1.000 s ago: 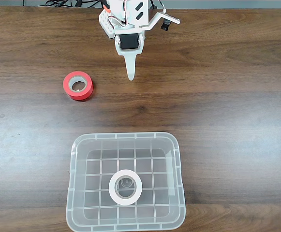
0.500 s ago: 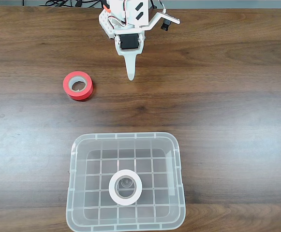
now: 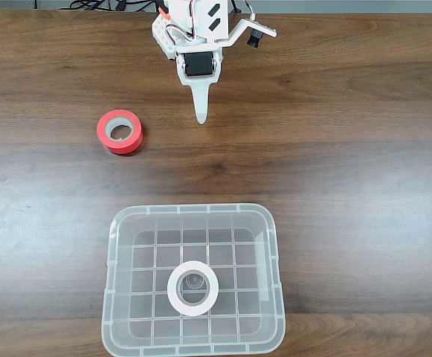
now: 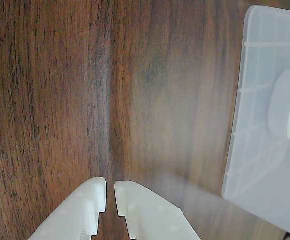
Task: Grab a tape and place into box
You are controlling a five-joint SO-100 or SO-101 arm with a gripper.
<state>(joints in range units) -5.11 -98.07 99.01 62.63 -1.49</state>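
The white ring of tape (image 3: 193, 288) lies flat on the grid bottom of the clear plastic box (image 3: 116, 253) at the near edge of the table in the fixed view. In the wrist view the tape (image 4: 287, 107) shows inside the box (image 4: 249, 115) at the right edge. My gripper (image 3: 201, 115) hangs at the far side of the table, well away from the box, pointing down. In the wrist view the gripper (image 4: 110, 187) has its white fingers nearly touching, shut on nothing, above bare wood.
A red roll of tape with a grey core (image 3: 120, 132) sits on the brown wooden table (image 3: 349, 163) left of the gripper. Cables run along the table's far edge behind the arm.
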